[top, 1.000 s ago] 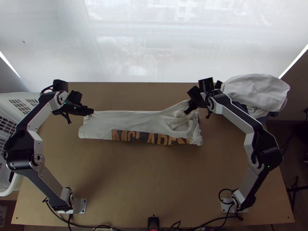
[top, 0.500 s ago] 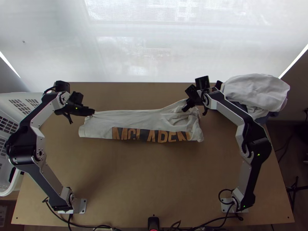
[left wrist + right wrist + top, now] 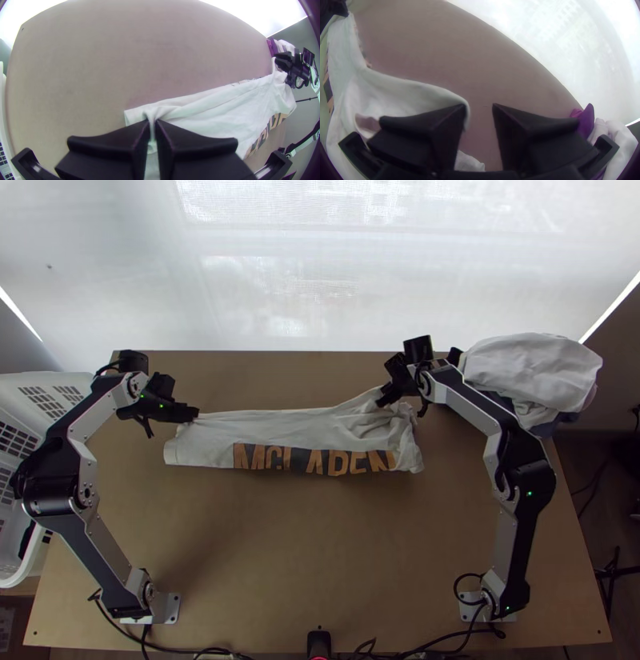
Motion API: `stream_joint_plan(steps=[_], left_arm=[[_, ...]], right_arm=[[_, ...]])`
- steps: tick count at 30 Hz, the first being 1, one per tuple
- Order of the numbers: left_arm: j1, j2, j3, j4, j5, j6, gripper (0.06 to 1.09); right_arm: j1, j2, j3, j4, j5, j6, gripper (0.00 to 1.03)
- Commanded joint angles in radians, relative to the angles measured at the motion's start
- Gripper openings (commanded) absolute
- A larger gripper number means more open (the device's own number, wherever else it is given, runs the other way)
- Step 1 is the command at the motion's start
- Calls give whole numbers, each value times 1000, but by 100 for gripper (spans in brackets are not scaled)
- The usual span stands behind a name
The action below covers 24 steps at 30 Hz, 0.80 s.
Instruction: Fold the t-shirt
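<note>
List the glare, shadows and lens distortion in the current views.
Top view: glare off the white backdrop, faint shading on the table nearer the camera than the t-shirt; left wrist view: table edge bowed, some corners dark; right wrist view: edge curved against bright backdrop.

White t-shirt [image 3: 296, 424], long narrow folded strip, lying left to right across far half of wooden tabletop [image 3: 304, 564]. Tan lettering [image 3: 338, 463] on dark band [image 3: 299, 458] along near edge. Far edge near left end pinched in left gripper [image 3: 194, 414]. Right end rumpled, far edge there peaked.
</note>
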Motion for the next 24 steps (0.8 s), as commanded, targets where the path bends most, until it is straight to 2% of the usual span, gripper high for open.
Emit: stream_joint_plan(steps=[1, 2, 3, 11, 14, 17, 24], left_arm=[[3, -20, 27, -36, 2, -26, 85], [5, -31, 33, -59, 2, -32, 97], [8, -44, 39, -85, 2, -38, 103], [54, -115, 26, -310, 2, -35, 103], [71, -149, -27, -283, 4, -31, 103], [75, -185, -74, -224, 5, -34, 103], [45, -264, -162, -126, 5, -66, 103]], right_arm=[[11, -51, 24, -20, -3, 81, 99], [14, -71, 20, -23, -3, 84, 99], [19, -93, 20, -32, -3, 89, 99], [88, -280, 39, -125, -19, 107, 99], [145, -335, 33, -187, -29, 110, 99], [188, -367, -6, -185, -27, 109, 99], [165, -348, -95, -175, -29, 122, 99]])
